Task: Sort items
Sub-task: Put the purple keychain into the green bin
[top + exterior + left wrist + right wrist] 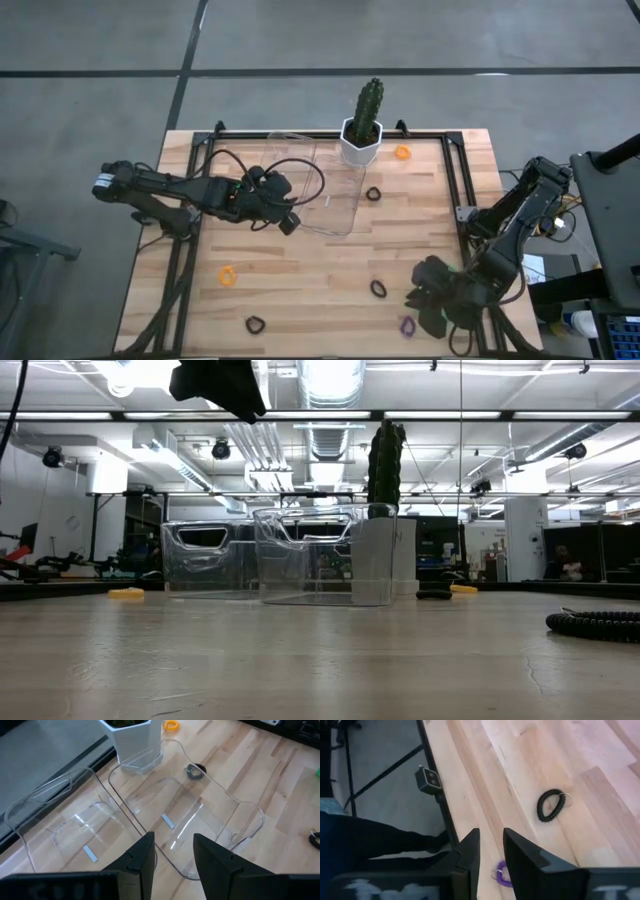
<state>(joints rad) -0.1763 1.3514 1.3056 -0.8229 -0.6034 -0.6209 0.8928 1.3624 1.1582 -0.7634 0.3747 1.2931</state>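
Small loops lie flat on the wooden table: orange ones, black ones and a purple one. My right gripper hovers at the near right, open with a narrow gap. Through that gap the purple loop shows on the table below, and a black loop lies farther ahead. My left gripper is open and empty above the near edge of two clear trays.
A cactus in a white pot stands at the far edge behind the trays. A black frame rail runs along the table's right side. Bare wood lies in the middle of the near half.
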